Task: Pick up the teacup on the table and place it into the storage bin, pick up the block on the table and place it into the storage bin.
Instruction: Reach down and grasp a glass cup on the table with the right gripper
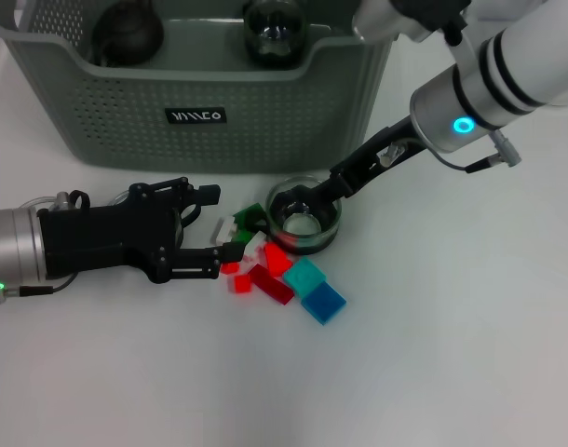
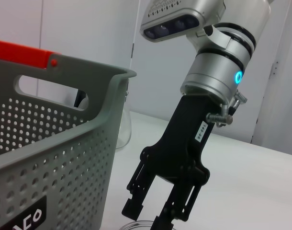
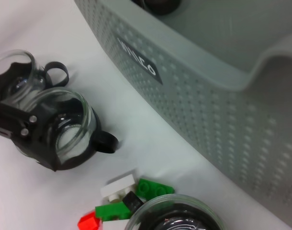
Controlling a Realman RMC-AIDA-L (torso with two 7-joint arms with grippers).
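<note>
A glass teacup [image 1: 314, 240] stands on the white table in front of the storage bin [image 1: 107, 112]. My right gripper [image 1: 307, 202] reaches down onto its rim, jaws wide apart. The left wrist view shows its fingers [image 2: 136, 191] just above the cup rim [image 2: 139, 224]. Loose blocks lie left of and below the cup: green [image 1: 250, 217], white [image 1: 226, 226], red [image 1: 270, 279], teal [image 1: 304, 275] and blue [image 1: 323, 301]. My left gripper [image 1: 219, 223] lies low at the left, open, its tips at the white and red blocks. The right wrist view shows the cup rim [image 3: 170, 213] and green blocks [image 3: 153, 188].
Two dark round vessels [image 1: 126, 33] [image 1: 273, 33] sit inside the bin. In the right wrist view two more glass cups [image 3: 69, 129] [image 3: 19, 79] stand by my left gripper. The bin wall [image 3: 208, 96] [image 2: 64, 158] rises close behind the cup.
</note>
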